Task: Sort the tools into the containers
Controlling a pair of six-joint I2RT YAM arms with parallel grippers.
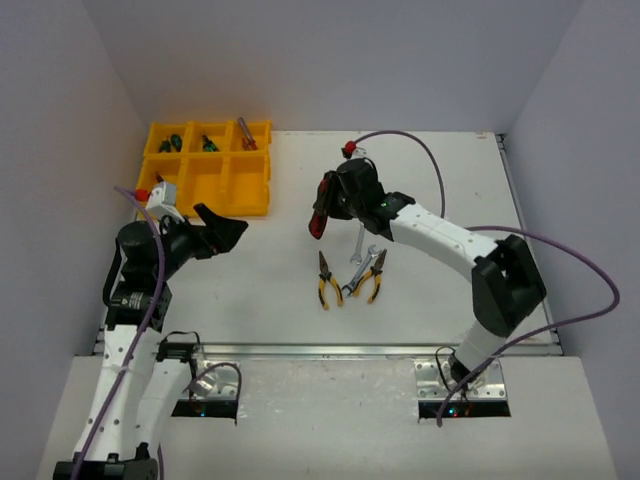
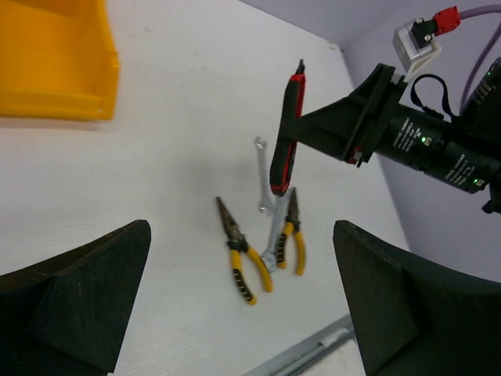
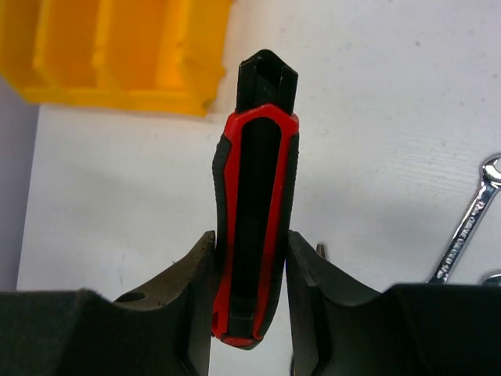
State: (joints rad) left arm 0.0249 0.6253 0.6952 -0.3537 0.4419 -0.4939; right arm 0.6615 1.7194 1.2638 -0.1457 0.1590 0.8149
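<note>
Here the right pincer (image 3: 250,247) grips the utility knife (image 3: 258,164) aloft.

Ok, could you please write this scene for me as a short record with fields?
right pincer: shut on the utility knife, held above the table
left pincer: open, empty, near the yellow tray
lying on table: two yellow-handled pliers, two wrenches
yellow tray: tools visible in its far row
</note>
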